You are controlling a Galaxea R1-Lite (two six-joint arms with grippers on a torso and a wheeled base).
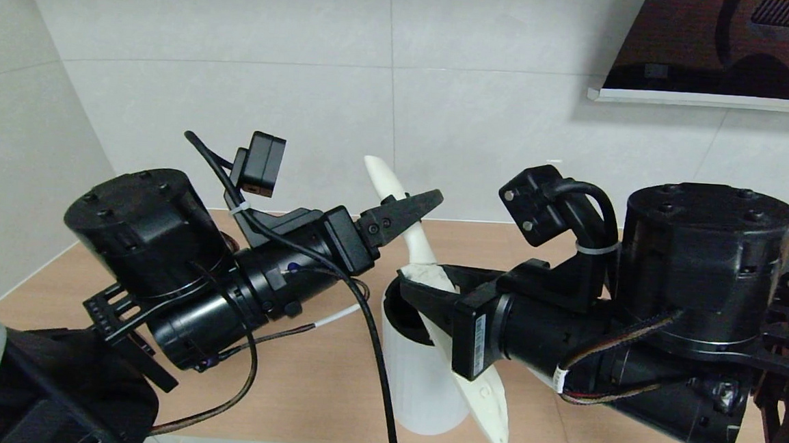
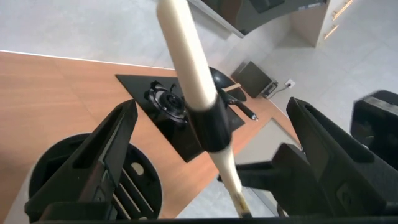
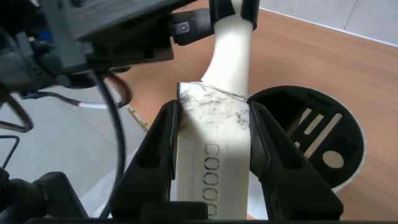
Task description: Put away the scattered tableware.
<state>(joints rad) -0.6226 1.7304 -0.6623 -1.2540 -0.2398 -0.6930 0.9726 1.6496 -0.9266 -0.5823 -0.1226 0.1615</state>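
Right wrist view, nearest: the right gripper (image 3: 212,112) is clamped across the broad blade of the white spatula (image 3: 214,149), one finger pressed to each edge. In the head view the spatula hangs tilted in the air, its blade tip toward 5 o'clock and its handle end toward 11 o'clock. Just behind the blade, at 6 o'clock, the white holder (image 1: 425,394) stands on the counter (image 1: 316,381). Its dark mouth is open beside the blade and not under it, so the spatula is not yet stowed. Farther up the handle the left gripper (image 2: 211,106) sits with its fingers spread well apart, the handle running between them without touching either. Beyond, a stove (image 2: 165,102) lies on the counter. This looks like a re-grip between the two arms ahead of dropping the spatula into the holder. The next move probably calls for the left fingers to close on the handle. The right would then let go of the blade, and the blade tip would have to be brought over the holder's mouth before lowering.
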